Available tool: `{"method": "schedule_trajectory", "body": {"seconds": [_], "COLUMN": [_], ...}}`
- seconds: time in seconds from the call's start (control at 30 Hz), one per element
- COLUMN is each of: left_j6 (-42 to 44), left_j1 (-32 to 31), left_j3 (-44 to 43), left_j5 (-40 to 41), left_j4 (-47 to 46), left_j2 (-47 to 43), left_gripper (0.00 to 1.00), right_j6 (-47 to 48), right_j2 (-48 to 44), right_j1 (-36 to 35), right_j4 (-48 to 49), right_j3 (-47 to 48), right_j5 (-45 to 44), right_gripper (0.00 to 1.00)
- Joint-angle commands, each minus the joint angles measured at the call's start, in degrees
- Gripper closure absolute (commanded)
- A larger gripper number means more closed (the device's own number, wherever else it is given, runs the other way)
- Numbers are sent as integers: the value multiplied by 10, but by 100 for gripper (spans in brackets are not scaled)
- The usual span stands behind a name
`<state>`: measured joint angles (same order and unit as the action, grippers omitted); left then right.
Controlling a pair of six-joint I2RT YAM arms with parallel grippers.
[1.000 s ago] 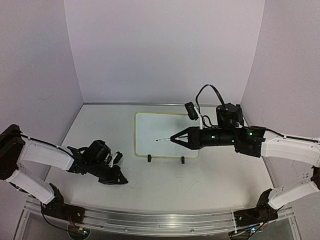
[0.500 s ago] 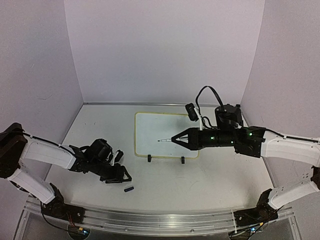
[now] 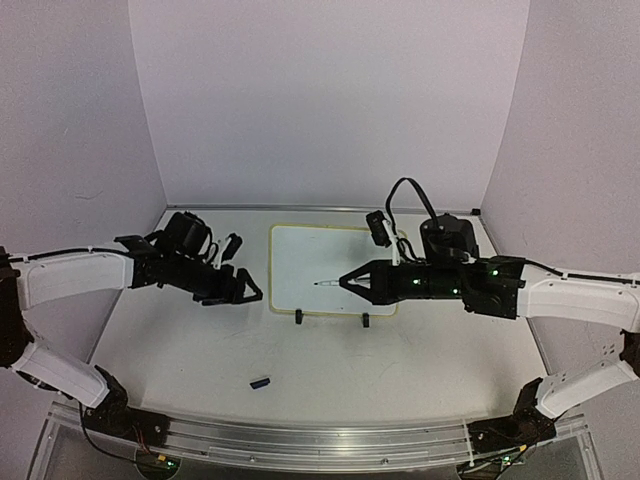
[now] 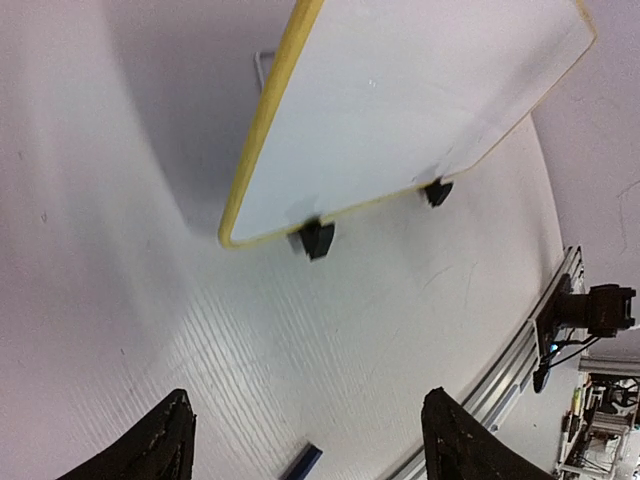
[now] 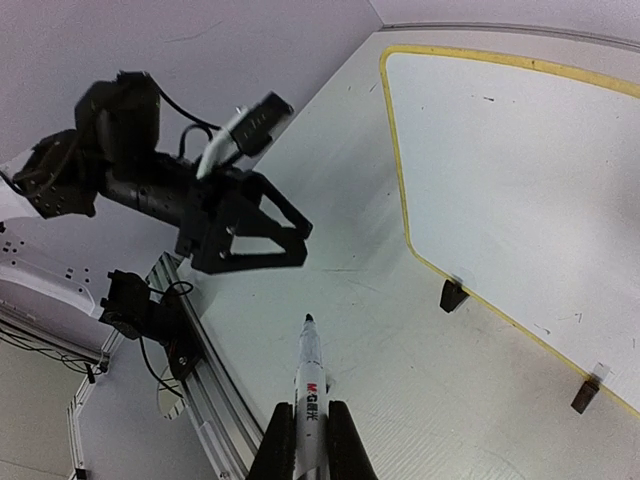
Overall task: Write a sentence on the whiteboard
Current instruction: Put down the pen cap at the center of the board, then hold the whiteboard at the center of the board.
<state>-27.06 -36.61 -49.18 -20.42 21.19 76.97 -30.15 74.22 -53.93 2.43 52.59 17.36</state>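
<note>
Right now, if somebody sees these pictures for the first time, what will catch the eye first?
The right gripper is shut on a marker, whose tip points over the blank whiteboard at mid-table. The left gripper hangs open beside the whiteboard's left edge. A small blue piece, perhaps the cap, lies alone near the front.

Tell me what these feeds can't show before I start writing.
- Whether the marker tip touches the whiteboard: top view, too small to tell touching from hovering.
- The small dark blue piece on the table: tiny in the top view and cut off by the bottom edge in the left wrist view, so it can't be identified.
- Part of the whiteboard's right edge: top view, covered by the right claw.
- The marker's rear: right wrist view, hidden between the claw's fingers.
</note>
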Motion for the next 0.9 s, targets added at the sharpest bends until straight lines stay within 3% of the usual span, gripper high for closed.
{"method": "schedule_trajectory", "body": {"seconds": [0.0, 0.3, 0.43, 0.6, 0.87], "left_j6": [126, 187, 225, 293, 313], "left_j1": [62, 126, 127, 128, 128], "left_j3": [-120, -200, -253, -324, -359], "left_j5": [-88, -232, -269, -253, -267], "left_j4": [70, -37, -21, 51, 45], "left_j2": [44, 132, 182, 237, 286], "left_gripper": [24, 32, 39, 42, 53], "right_j6": [-20, -37, -36, -44, -46], "right_j2": [25, 90, 124, 171, 229], "right_j1": [-8, -8, 0, 21, 44], "right_j4": [35, 84, 89, 109, 123], "right_j3": [27, 64, 93, 134, 181], "right_j5": [-49, -65, -65, -43, -16], "right_gripper": [100, 100, 100, 100, 100]}}
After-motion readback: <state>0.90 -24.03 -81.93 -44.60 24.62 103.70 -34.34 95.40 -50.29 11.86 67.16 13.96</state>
